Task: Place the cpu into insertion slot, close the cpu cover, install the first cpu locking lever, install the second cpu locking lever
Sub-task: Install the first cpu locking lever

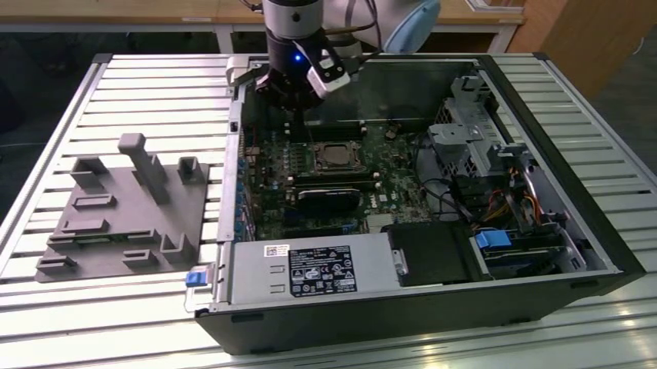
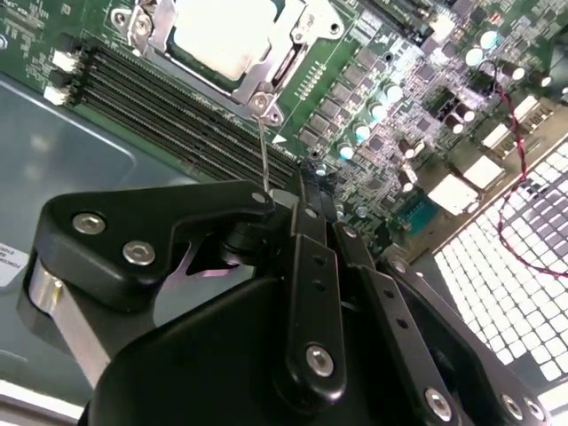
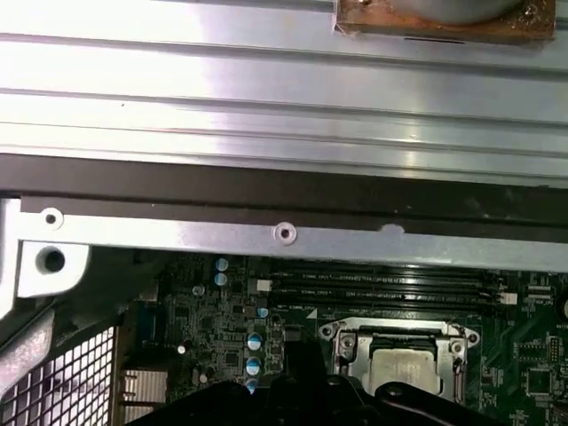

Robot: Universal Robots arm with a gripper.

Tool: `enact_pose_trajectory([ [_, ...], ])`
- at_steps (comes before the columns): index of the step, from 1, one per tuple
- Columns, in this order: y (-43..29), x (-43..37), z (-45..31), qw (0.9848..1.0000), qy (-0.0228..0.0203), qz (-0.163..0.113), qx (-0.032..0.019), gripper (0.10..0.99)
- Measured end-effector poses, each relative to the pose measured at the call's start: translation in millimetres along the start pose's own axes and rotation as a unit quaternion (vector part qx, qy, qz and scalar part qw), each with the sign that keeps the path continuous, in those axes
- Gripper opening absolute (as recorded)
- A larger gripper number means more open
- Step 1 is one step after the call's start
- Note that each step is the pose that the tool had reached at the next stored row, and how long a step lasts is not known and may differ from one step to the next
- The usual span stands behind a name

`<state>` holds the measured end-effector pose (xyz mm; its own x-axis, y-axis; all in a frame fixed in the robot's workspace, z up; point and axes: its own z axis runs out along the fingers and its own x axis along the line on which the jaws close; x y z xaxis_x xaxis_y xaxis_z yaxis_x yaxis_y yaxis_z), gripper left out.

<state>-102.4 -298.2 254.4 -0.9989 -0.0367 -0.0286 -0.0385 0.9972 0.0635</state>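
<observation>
The gripper (image 2: 282, 188), its fingers (image 2: 309, 240) clamped on the thin locking lever (image 2: 264, 146) at a corner of the cpu cover (image 2: 297, 31), could probably let that springy wire slip free.

1. Setting: a robotics lab or workshop, as I found it.
2. Bench beneath my arm: slatted aluminium table (image 1: 154, 84).
3. Stock on it: open computer case (image 1: 411, 323), grey fixture block (image 1: 123, 223).
4. Behind me: wooden furniture (image 1: 585, 31).
</observation>
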Motion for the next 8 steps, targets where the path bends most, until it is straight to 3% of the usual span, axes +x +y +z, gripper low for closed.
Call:
enact_pose_trajectory([
  [5,3.2,-7.7,1.0,1.0,0.0002,0.0,-0.0001,0.106],
  [8,3.6,-17.3,2.0,1.0,0.0019,0.0,-0.0001,0.106],
])
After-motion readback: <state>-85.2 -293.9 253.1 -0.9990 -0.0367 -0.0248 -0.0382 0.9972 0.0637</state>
